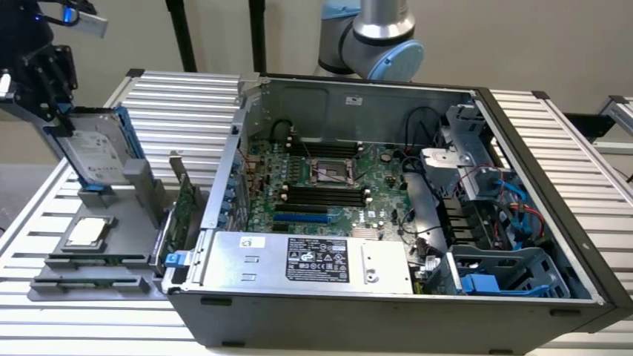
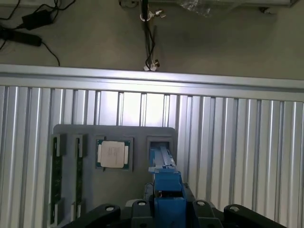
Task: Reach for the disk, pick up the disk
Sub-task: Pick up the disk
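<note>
The disk [image 1: 97,150], a silver-grey hard drive with a white label and blue rails, stands tilted at the exterior view's left, its lower end just above its slot in the grey fixture tray [image 1: 99,196]. My gripper [image 1: 59,122] comes down from the upper left and is shut on the disk's top edge. From the wrist view I look down the disk's blue rail [image 2: 166,187], edge-on between the black fingers [image 2: 108,212], with the slot [image 2: 159,141] below it.
A square silver CPU chip [image 1: 87,231] [image 2: 113,154] and memory sticks [image 1: 89,261] [image 2: 57,175] lie in the same tray. A green card [image 1: 184,211] stands beside the open computer case [image 1: 554,245], which holds a silver box with a black label [image 1: 316,259].
</note>
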Available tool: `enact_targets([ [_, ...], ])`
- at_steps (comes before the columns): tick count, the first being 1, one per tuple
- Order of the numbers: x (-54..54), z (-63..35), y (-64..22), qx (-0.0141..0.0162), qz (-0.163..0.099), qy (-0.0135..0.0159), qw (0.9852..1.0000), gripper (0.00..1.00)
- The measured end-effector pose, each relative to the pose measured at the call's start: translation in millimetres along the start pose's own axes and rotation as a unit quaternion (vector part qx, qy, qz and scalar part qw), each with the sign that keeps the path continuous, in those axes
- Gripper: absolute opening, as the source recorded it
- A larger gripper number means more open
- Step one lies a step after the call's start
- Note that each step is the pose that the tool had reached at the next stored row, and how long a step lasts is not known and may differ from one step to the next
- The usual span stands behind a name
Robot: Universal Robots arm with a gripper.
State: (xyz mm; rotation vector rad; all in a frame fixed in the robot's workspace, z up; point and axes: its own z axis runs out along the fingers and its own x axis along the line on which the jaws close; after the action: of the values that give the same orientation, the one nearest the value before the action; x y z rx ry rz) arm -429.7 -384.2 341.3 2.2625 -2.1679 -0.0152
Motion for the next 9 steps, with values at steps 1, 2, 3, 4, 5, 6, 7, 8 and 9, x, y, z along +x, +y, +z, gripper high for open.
enact_targets([
  [1, 0.0, -4.5, -0.4, 0.0, 0.0, 0.0, 1.0, 0.33],
  [2, 0.1, -9.1, -1.0, 0.0001, 0.0, 0.0, 1.0, 0.33],
  [3, 0.2, -13.6, -1.7, 0.0, 0.0, 0.0, 1.0, 0.33],
  [4, 0.2, -18.1, -2.4, 0.0, 0.0, 0.0, 1.0, 0.33],
  [5, 0.3, -22.7, -3.3, 0.0, 0.0, 0.0, 1.0, 0.33],
  [6, 0.5, -27.2, -4.5, 0.0, 0.0, 0.0, 1.0, 0.33],
  [7, 0.7, -31.7, -5.8, 0.0, 0.0, 0.0, 1.0, 0.33],
  [8, 0.9, -36.4, -7.5, 0.0001, 0.0, 0.0, 1.0, 0.33],
  [9, 1.2, -40.7, -8.9, 0.0, 0.0, 0.0, 1.0, 0.33],
])
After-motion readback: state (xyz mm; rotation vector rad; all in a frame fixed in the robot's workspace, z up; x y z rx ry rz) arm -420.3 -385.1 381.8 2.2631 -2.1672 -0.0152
